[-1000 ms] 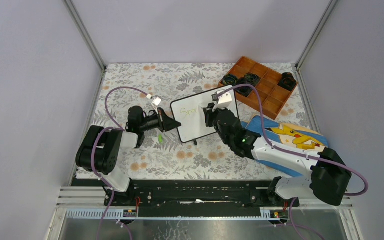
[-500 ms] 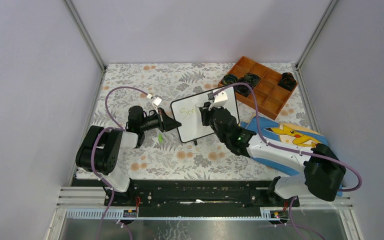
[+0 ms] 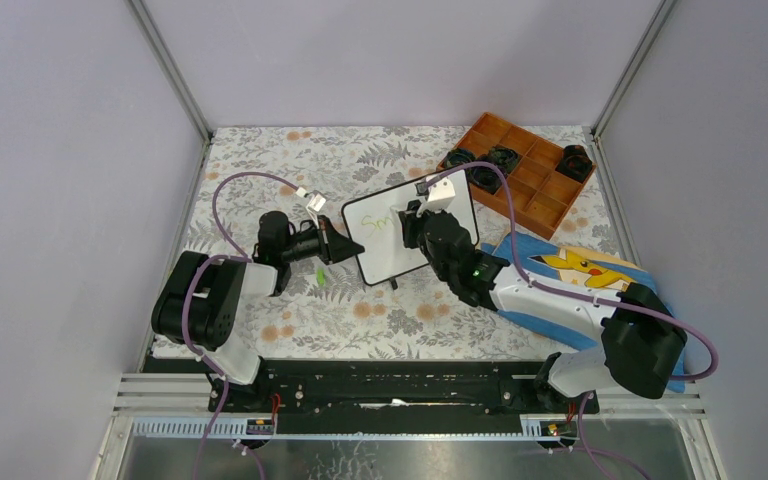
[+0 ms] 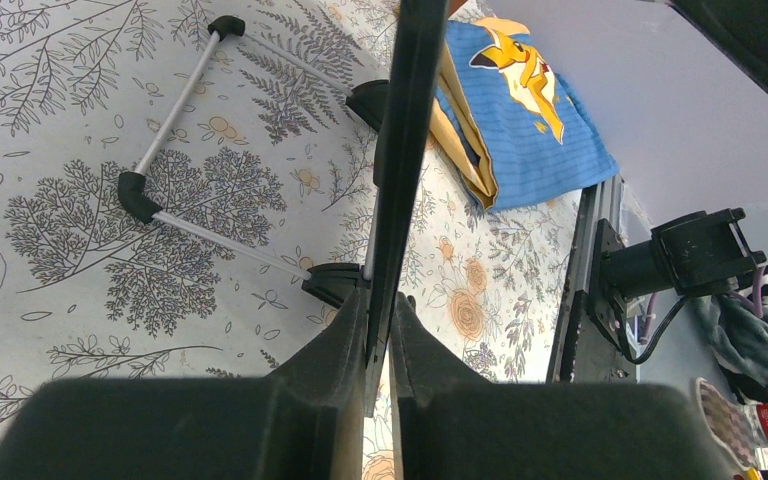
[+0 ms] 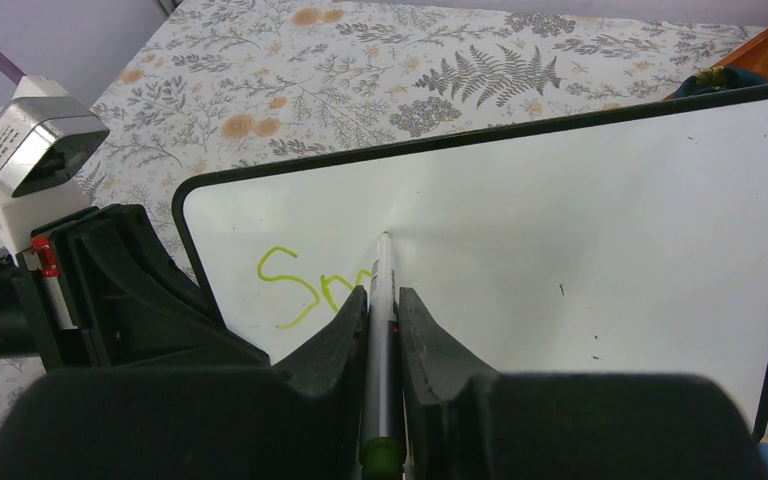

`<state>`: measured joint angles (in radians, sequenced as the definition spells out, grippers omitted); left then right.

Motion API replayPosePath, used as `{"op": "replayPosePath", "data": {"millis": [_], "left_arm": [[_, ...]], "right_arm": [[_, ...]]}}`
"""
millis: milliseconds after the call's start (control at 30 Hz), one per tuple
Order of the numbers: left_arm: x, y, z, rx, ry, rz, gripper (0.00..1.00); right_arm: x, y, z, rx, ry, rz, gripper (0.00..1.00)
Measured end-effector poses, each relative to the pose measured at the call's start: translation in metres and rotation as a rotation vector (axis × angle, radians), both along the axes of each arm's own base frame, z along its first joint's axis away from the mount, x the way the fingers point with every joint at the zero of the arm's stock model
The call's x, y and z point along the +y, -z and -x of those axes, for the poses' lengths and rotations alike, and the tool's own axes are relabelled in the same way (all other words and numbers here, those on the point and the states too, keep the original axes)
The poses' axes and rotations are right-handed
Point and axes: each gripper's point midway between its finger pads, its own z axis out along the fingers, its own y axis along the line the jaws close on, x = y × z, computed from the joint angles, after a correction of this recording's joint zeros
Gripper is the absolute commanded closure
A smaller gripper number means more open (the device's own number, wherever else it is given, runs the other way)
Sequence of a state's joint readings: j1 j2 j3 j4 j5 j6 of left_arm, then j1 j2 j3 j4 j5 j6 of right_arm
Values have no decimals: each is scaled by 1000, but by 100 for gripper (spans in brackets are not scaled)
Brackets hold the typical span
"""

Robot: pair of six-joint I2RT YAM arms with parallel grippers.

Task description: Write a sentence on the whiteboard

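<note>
Grey walls (image 3: pixel 390 60), floral tablecloth (image 3: pixel 290 160), whiteboard (image 3: pixel 385 255) standing mid-table, wooden tray (image 3: pixel 545 205) far right

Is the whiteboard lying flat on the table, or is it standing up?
Standing, tilted back: the whiteboard rests on its black feet and a wire stand, and the left gripper is shut on its edge.

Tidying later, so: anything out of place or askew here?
The small black-framed whiteboard sits skewed to the floral table edges, its rim pinched by the left hand; a small green piece lies loose beside it.
</note>
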<state>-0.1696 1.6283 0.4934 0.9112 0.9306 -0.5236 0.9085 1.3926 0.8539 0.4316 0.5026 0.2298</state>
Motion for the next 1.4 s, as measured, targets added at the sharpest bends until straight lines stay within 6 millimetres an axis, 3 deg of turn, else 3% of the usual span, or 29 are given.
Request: {"op": "replayPosePath", "data": {"millis": [567, 1400], "left_arm": [[0, 1, 0, -2, 2, -4, 100], [0, 1, 1, -2, 4, -7, 100]], "right_arm": [[-12, -13, 7, -18, 8, -42, 100], [-6, 12, 11, 35, -27, -22, 100]]}}
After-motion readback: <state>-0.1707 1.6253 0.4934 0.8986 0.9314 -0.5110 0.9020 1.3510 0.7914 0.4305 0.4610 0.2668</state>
